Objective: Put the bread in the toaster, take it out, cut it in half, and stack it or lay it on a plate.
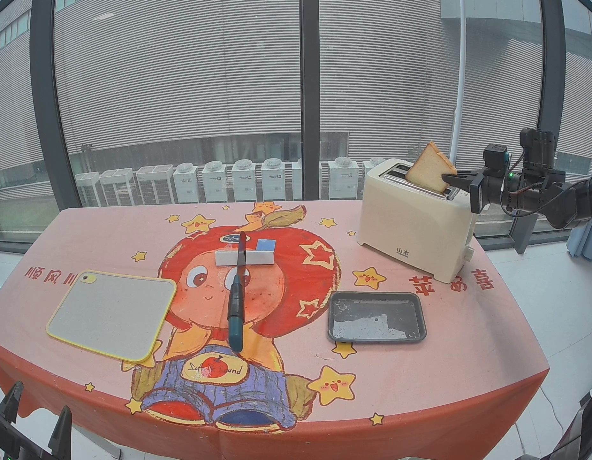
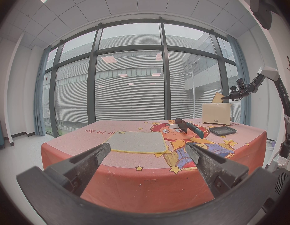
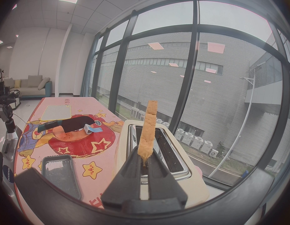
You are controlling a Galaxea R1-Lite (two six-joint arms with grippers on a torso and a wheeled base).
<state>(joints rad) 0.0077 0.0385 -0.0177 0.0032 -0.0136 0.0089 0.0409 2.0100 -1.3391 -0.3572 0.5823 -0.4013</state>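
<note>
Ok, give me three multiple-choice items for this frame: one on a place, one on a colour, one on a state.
1. Where is the knife relative to the board and the tray?
A. On the board
B. Between them, on the table
C. In the tray

2. What colour is the tray?
A. White
B. Yellow
C. Dark grey

3. What state is the right gripper in?
A. Shut on the bread over the toaster
B. Open over the board
C. Shut on the knife

Answers:
1 B: the knife lies on the table, with the board on one side and the tray on the other.
2 C: the head view shows the tray dark grey.
3 A: its fingers pinch the slice above the toaster's slots.
</note>
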